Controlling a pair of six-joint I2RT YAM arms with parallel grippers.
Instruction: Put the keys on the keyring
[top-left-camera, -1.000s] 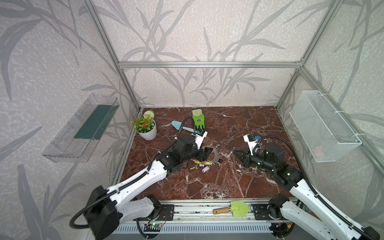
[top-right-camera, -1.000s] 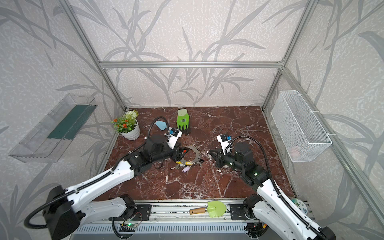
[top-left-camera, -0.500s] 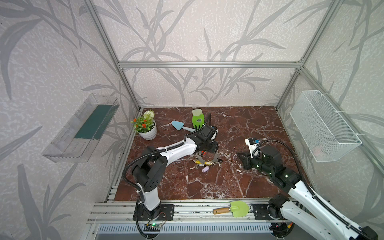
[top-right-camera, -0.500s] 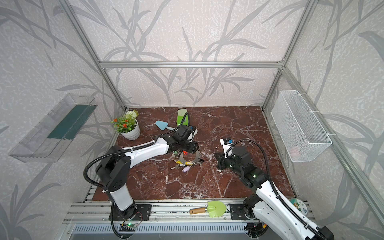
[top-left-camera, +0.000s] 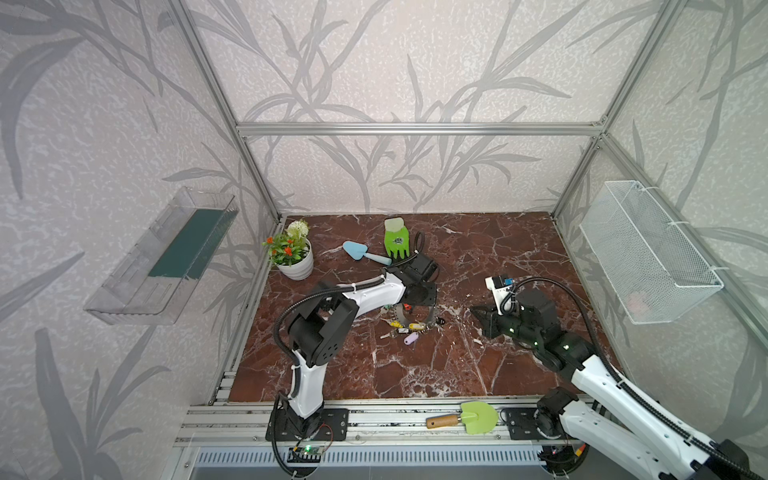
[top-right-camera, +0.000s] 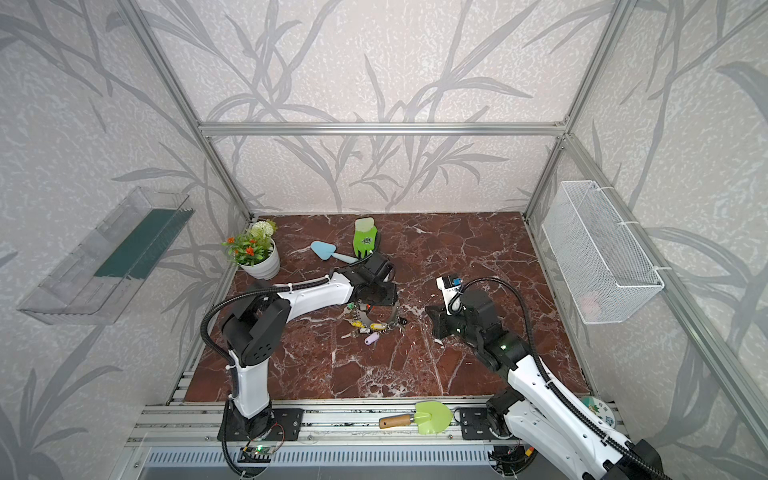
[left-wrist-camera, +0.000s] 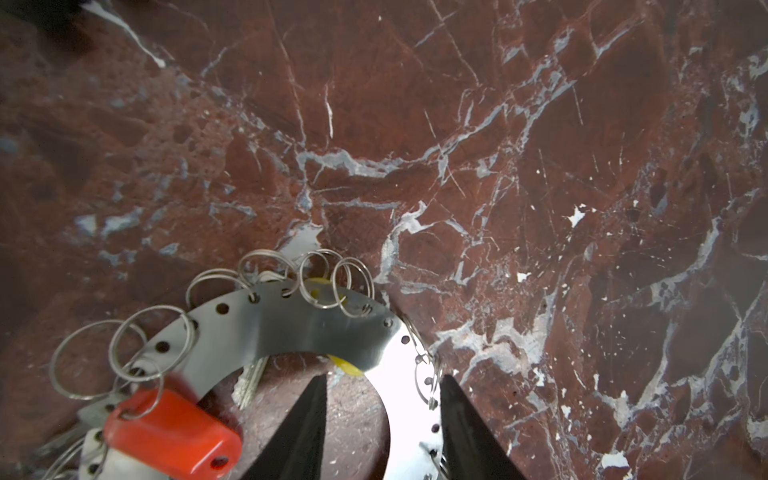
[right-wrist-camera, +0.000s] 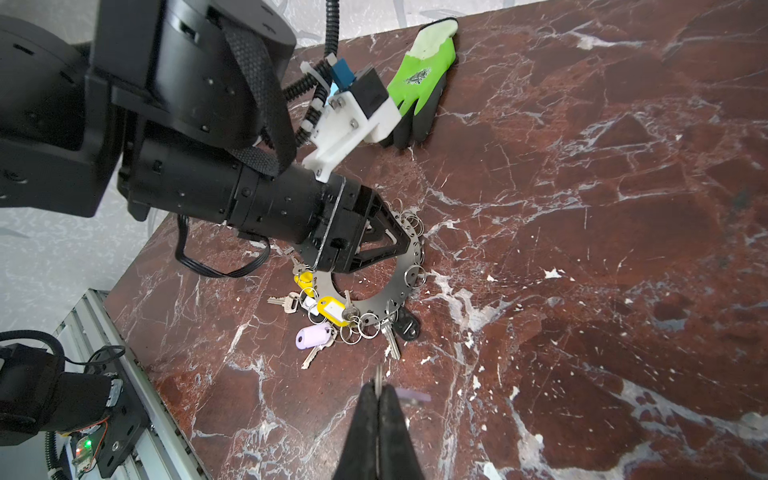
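Note:
The keyring (right-wrist-camera: 405, 278) is a flat grey disc lying mid-floor, seen in both top views (top-left-camera: 401, 312) (top-right-camera: 365, 318). Yellow (right-wrist-camera: 331, 309), lilac (right-wrist-camera: 309, 336), black (right-wrist-camera: 405, 326) and red (left-wrist-camera: 170, 428) keys hang at its rim. My left gripper (left-wrist-camera: 382, 382) (right-wrist-camera: 399, 232) stands open astride its band, one finger in the open centre and one outside the rim, with a gap to the inner finger. My right gripper (right-wrist-camera: 378, 388) (top-left-camera: 473, 311) hovers to the right of the disc, shut on the small split ring of a lilac key (right-wrist-camera: 411, 397), which is blurred.
A green glove (top-left-camera: 397, 243) and a blue trowel (top-left-camera: 359, 251) lie behind the keyring. A potted plant (top-left-camera: 293, 257) stands at the back left. A green trowel (top-left-camera: 469, 417) rests on the front rail. A wire basket (top-left-camera: 648, 249) hangs on the right wall.
The left arm has folded, elbow raised, and its gripper has come down over the keyring's far side with narrower jaws. The right gripper has drawn back slightly, still shut.

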